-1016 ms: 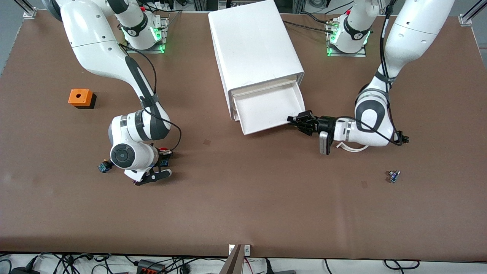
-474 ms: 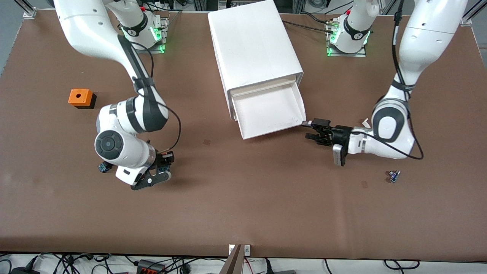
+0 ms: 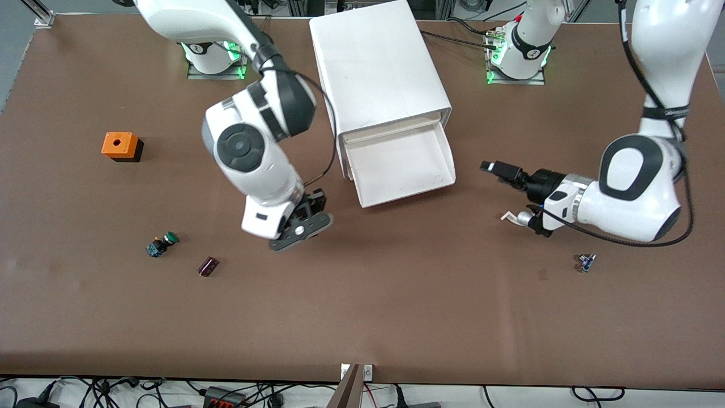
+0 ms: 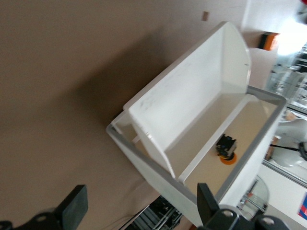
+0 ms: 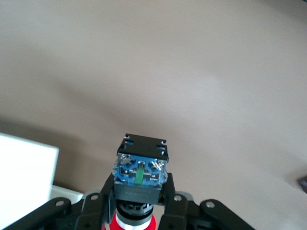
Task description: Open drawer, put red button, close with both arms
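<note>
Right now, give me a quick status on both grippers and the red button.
Right gripper shut on the red button, over the table beside the drawer. Left gripper open, clear of the drawer. Drawer open; nothing in the way.

You've got two glossy white arms with dark grey joint bands and round grey end caps; thin black cables loop along both forearms; each base glows green, a small red part on top; the right hand (image 3: 308, 218) is a black two-finger unit with screw holes; the left hand (image 3: 501, 170) is black too, fingers (image 4: 74, 207) blocky.
</note>
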{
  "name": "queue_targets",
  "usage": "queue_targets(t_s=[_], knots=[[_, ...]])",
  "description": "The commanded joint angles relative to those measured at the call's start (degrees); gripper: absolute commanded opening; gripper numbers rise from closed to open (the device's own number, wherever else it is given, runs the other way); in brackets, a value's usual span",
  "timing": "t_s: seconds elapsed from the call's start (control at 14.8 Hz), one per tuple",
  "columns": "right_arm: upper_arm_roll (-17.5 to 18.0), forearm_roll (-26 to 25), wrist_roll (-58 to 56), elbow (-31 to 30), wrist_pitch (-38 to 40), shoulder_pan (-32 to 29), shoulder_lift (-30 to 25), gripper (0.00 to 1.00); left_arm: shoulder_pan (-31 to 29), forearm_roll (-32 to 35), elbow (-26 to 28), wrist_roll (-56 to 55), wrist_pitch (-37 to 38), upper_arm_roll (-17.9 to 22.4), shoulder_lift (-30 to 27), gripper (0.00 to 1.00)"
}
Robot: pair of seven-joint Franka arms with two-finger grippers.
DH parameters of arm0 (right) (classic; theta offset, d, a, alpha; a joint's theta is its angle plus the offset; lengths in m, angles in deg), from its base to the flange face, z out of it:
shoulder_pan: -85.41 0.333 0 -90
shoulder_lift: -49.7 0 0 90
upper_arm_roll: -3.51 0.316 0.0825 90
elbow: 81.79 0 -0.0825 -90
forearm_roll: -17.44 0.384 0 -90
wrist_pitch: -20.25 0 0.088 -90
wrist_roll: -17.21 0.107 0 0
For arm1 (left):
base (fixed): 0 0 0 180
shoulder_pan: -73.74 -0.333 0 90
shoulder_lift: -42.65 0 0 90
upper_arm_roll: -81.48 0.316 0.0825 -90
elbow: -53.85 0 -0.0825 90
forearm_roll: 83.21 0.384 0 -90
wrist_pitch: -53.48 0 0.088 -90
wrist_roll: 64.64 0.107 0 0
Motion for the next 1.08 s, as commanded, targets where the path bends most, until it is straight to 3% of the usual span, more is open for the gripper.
queue_targets(t_s=[0.0, 0.2, 0.41, 0.61, 1.02], knots=[[-1.64, -1.76, 4.66, 3.59, -0.91, 7.54, 0.34, 0.00, 0.27, 12.87, -2.81, -6.97, 4.49, -0.54, -3.65, 1.00], [-1.64, -5.38, 7.85, 3.69, -1.44, 12.56, 0.78, 0.00, 0.18, 23.95, -4.04, -7.77, 5.38, 0.08, -9.53, 1.00], [-1.20, -4.94, 7.85, 3.69, -1.09, 14.07, 1.92, 0.00, 0.44, 31.34, -14.38, -7.51, 10.01, 0.17, -9.38, 1.00], [-0.24, -2.49, 12.83, 3.78, -1.44, 14.25, 3.42, 0.00, 0.35, 32.59, -19.95, -7.95, 11.09, 0.25, -7.80, 1.00], [2.14, 0.07, 18.91, 3.86, -1.44, 14.95, 5.79, 0.00, 0.09, 33.47, -19.34, -10.93, 12.06, 0.17, -7.00, 1.00]])
